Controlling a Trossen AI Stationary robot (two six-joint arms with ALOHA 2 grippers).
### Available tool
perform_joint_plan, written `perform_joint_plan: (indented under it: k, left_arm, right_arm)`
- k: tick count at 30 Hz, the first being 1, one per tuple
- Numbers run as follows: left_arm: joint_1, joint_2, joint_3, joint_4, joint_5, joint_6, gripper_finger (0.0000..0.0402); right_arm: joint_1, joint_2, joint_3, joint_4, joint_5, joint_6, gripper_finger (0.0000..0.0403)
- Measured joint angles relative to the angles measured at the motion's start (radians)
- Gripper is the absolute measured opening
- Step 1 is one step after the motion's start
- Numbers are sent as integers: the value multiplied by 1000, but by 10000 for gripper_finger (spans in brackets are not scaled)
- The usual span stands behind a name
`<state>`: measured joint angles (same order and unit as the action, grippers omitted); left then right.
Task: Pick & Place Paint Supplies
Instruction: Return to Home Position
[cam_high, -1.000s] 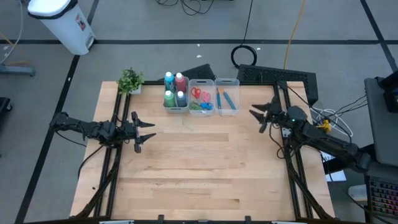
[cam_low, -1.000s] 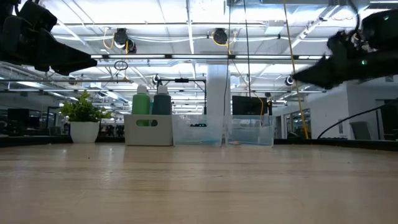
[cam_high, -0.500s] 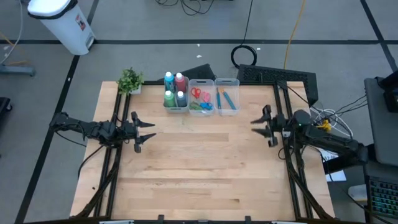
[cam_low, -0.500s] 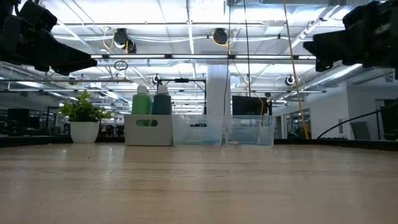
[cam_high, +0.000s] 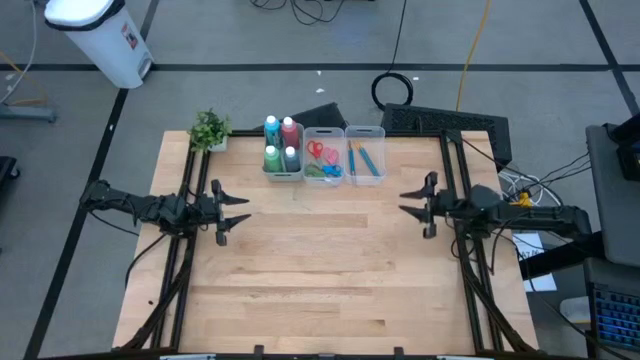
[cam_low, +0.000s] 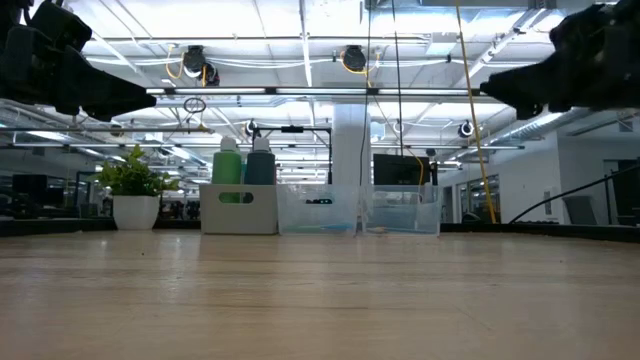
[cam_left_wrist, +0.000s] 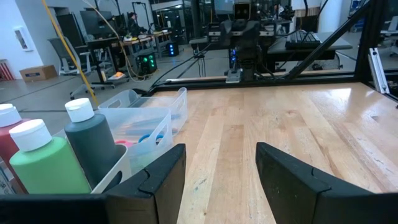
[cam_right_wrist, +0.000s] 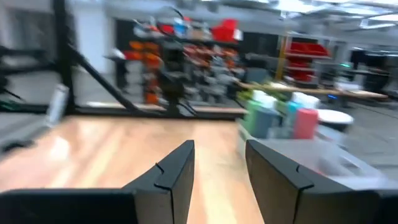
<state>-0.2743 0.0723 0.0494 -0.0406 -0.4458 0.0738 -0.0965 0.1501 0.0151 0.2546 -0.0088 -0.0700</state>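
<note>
Several small paint bottles (cam_high: 282, 145) stand upright in the leftmost of three bins at the table's far middle. Scissors (cam_high: 322, 158) lie in the middle bin and thin brushes (cam_high: 364, 158) in the right one. In the left wrist view the green bottle (cam_left_wrist: 46, 165) and the dark grey bottle (cam_left_wrist: 93, 143) show close by. My left gripper (cam_high: 240, 210) hovers open at the table's left, pointing level toward the right. My right gripper (cam_high: 406, 202) hovers open at the table's right, pointing level toward the left, nothing between its fingers (cam_right_wrist: 180, 162).
A small potted plant (cam_high: 210, 128) stands at the far left corner, left of the bins (cam_high: 345, 132). Bare wooden tabletop (cam_high: 320, 260) lies between and in front of the arms. A black keyboard (cam_high: 445, 122) sits at the far right edge.
My right gripper has swung round from pointing toward the table's far left to pointing straight at the left edge, drifting a little toward the near edge. Its fingers have kept the same gap. The supplies in the bins have not moved.
</note>
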Motion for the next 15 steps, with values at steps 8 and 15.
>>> perform_joint_plan:
  k: [8,15]
  left_arm:
    - [0,0,0,0,0,0,202]
    - [0,0,0,0,0,0,202]
  right_arm:
    - [1,-2,0,-98,34,-60,135]
    - [-1,3,-1,-191,61,-76,136]
